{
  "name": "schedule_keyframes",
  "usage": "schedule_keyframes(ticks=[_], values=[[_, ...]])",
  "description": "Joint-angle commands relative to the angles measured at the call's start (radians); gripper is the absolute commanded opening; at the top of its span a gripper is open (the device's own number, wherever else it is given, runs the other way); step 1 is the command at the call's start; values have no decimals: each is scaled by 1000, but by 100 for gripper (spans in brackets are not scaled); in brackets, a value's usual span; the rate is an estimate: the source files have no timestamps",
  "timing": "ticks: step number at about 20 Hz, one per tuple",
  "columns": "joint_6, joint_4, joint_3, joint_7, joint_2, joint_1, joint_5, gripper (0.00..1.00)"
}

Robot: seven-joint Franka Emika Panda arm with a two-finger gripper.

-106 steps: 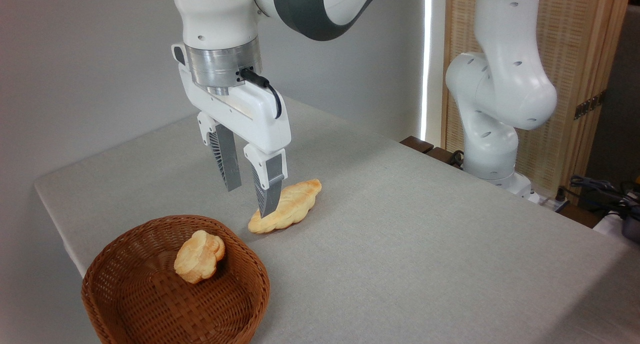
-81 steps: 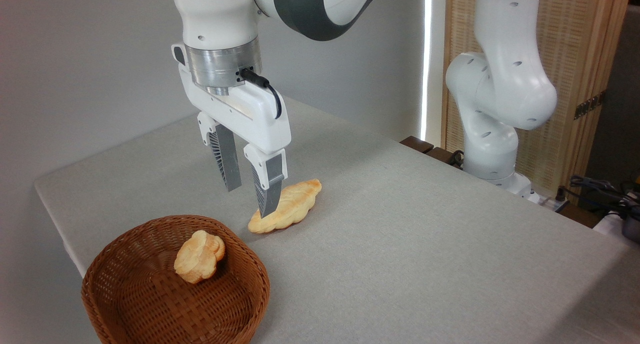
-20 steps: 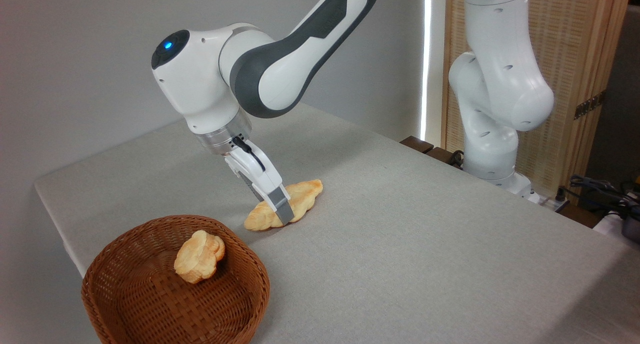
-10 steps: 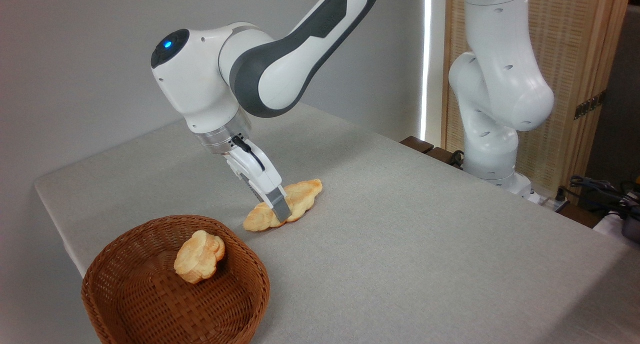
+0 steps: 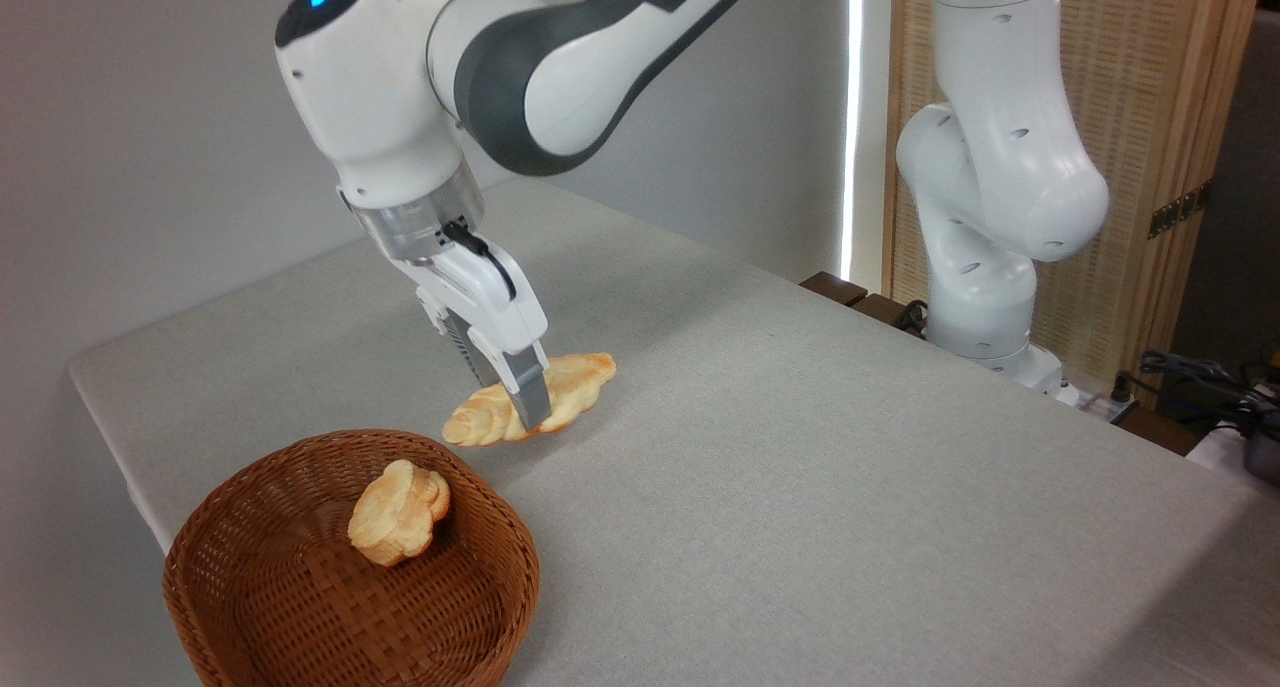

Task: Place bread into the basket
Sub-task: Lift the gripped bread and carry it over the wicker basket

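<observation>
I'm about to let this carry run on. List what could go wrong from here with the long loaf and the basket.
1. The gripper pinches the long loaf across its middle, both ends hanging free, so it may swing or slip out.
2. The loaf is more than half as long as the basket is wide; lowered off-centre, an end may catch the rim.
3. A small bun already sits in the basket; the loaf may land on it and roll.

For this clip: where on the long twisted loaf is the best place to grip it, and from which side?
Across the narrow middle of the bread, from above, fingers either side of its long axis. It is long, tapering at both tips; the gripper grips its middle.
</observation>
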State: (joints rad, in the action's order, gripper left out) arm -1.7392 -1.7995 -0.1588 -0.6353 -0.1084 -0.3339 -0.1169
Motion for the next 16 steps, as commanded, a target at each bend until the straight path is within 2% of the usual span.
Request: schedule_keyframes(ticks=[1, 2, 5, 7, 9, 10, 11, 12, 16], values=[[18, 55, -45, -3, 1, -4, -44, 61], [4, 61, -54, -3, -1, -4, -59, 63], [-149, 72, -59, -3, -10, -2, -56, 64], [-221, 74, -83, -3, -16, -2, -56, 68], [-285, 81, -91, -3, -27, -2, -58, 77], [-324, 88, -94, -3, -33, -1, -58, 84], [-356, 89, -119, -3, -37, -1, -61, 95], [-381, 89, -139, -1, -42, -2, -66, 100], [-456, 101, -145, 0, -63, -2, -92, 100]])
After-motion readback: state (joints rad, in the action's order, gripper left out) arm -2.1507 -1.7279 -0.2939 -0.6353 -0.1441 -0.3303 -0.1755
